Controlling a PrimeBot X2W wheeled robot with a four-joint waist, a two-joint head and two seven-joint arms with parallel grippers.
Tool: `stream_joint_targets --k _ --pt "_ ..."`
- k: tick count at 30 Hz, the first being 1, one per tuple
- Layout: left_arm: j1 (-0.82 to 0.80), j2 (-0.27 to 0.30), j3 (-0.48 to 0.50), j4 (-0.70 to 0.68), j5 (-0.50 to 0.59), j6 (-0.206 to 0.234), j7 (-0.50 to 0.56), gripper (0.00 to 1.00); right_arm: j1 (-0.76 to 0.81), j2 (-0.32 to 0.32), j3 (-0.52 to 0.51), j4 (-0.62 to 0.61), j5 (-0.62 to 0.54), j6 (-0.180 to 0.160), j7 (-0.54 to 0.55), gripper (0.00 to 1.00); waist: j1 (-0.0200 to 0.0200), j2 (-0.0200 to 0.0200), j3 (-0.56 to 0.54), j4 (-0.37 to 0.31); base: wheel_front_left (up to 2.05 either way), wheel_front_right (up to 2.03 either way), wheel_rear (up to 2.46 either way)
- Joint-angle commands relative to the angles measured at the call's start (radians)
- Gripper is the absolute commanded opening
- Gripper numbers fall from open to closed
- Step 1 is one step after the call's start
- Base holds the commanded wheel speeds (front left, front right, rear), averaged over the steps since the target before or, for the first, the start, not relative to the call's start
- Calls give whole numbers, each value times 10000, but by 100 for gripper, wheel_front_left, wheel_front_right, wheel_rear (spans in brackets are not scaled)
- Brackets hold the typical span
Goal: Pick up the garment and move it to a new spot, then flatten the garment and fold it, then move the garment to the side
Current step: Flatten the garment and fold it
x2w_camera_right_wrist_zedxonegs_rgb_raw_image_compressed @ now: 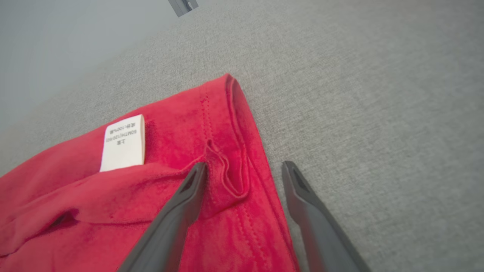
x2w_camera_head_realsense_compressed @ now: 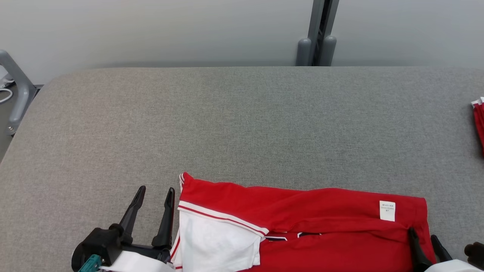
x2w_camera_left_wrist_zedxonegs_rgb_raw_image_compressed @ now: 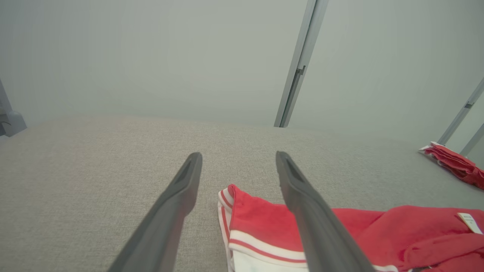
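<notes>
Left gripper [x2w_camera_head_realsense_compressed: 156,190]: standing spread and empty, its fingers lying just beside the left edge of the red shirt [x2w_camera_head_realsense_compressed: 321,211]; in its wrist view [x2w_camera_left_wrist_zedxonegs_rgb_raw_image_compressed: 239,155] the right finger is crossing the striped corner.
Right gripper [x2w_camera_head_realsense_compressed: 422,234]: standing spread, pinching nothing; in its wrist view [x2w_camera_right_wrist_zedxonegs_rgb_raw_image_compressed: 245,166] it is straddling the shirt's right hem, left finger over red cloth, right finger over bare table.
Red shirt [x2w_camera_right_wrist_zedxonegs_rgb_raw_image_compressed: 181,124]: lying roughly folded along the near edge of the table.
White panel [x2w_camera_head_realsense_compressed: 211,241]: showing at the shirt's left end, under red-and-white striped trim.
Care label [x2w_camera_head_realsense_compressed: 387,210]: facing up near the right end.
Grey fabric table [x2w_camera_head_realsense_compressed: 242,124]: carrying the shirt.
Second red garment [x2w_camera_head_realsense_compressed: 479,121]: lying at the table's far right edge, well apart.
</notes>
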Motion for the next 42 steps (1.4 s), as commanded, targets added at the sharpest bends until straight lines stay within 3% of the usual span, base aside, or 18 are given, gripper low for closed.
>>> stream_joint_targets --k 1,2,3,4,5,16,27,38,42 --pt "-139 26 38 -21 66 -83 -35 100 -9 31 134 151 94 -2 62 100 0 0 3 1 0 0 0" --pt "-136 26 49 -33 68 -81 -36 100 -59 16 249 209 155 -2 59 100 0 0 5 3 0 0 0" --pt "-132 26 54 -47 75 -58 -36 100 -100 17 373 246 232 -2 66 91 0 0 12 2 0 0 0" --pt "-132 26 56 -51 80 -57 -36 100 -137 0 494 272 304 -2 64 36 0 0 22 0 0 0 0" --pt "-137 24 57 -60 80 -55 -36 100 -175 -33 612 289 341 0 60 0 0 0 31 -5 0 0 0" --pt "-188 26 32 -41 38 -39 -36 100 -632 -695 635 353 571 -11 7 0 0 0 68 -58 0 0 0" --pt "-242 25 -19 -19 13 -6 -36 100 -1311 -2142 91 1001 537 -5 4 0 0 0 80 -112 0 0 0" --pt "41 27 -45 114 -166 96 -36 100 -1301 -2569 1337 383 385 -3 3 0 0 0 -482 -429 0 0 0" --pt "167 25 -55 79 -247 194 -36 100 -1173 -2480 2144 -700 581 -3 373 0 0 0 -913 -686 0 0 0"
